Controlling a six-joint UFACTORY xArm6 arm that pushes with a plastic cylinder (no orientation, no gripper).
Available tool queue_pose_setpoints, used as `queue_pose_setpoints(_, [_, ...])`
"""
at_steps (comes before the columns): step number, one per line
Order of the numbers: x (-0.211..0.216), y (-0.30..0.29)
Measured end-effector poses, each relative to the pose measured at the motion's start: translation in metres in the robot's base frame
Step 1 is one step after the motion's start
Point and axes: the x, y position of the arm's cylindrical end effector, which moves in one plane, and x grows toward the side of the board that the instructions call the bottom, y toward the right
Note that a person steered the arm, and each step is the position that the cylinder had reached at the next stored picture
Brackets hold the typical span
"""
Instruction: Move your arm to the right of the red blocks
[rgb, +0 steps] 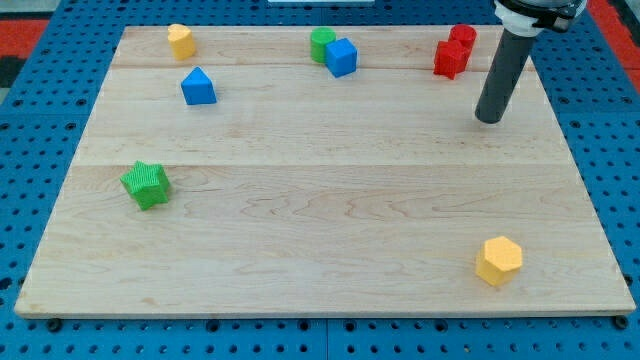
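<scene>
Nothing is held by any jaws here, for there are none: the arm ends in a plain dark rod, and only its lower end can be used to push.

At the view's left, a green star block (147, 185) with ribbed sides is seen lying alone on the pale, planked wooden board (320, 250). Toward the top left, a yellow block (181, 40) of rounded outline is found near the board's far edge, and a blue block with a peaked, house-like top (198, 87) is set just below it.

Near the top centre, a green rounded block (321, 44) and a blue cube (341, 57) are seen touching, or very nearly so. These blocks are judged to be bystanders, well apart from the task's target.

Further right, two red blocks (454, 51) are placed together by the top edge, one behind the other; the one behind is a cylinder. The tip (490, 119) is found to the view's right of them and a little lower, apart from them and touching no block. By this placing the task appears to be all but met.

At the bottom right, a yellow hexagonal block (499, 261) is left well clear of everything. All blocks appear matt and plastic-like.
</scene>
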Motion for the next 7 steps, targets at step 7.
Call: queue_pose_setpoints(7, [-0.029, 0.008])
